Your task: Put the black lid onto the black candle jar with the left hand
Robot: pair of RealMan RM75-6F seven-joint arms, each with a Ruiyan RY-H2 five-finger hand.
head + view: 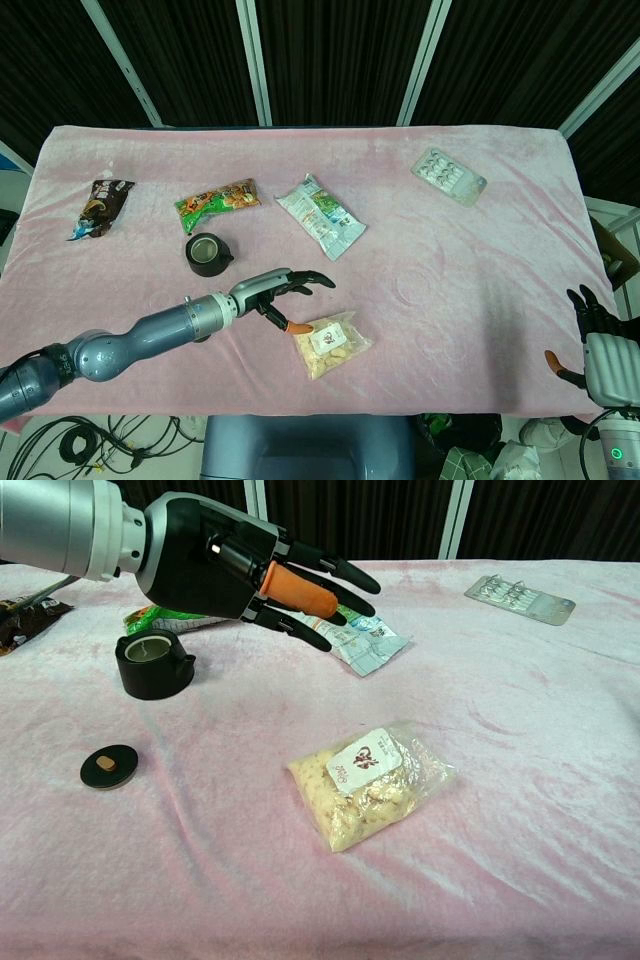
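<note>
Nearest, black lid [109,766]: lies flat on the pink worktop [520,780] close to the near edge, top side up with a small tan knob at its middle, well apart from any hand
Clear bag of pale snacks [372,793]: on the worktop right of the lid, white label on top
Left hand [255,575]: hovers above the cloth between the jar and the snack bag, fingers [330,570] stretched out and apart, holding nothing
Black candle jar [154,663]: upright, uncovered, wax showing, just behind and left of the left hand
Right hand [598,345]: off the worktop's right edge, fingers spread, empty
Farther back: green packet [218,203], white-green packet [321,215], brown packet [99,207], blister pack [449,176]
</note>
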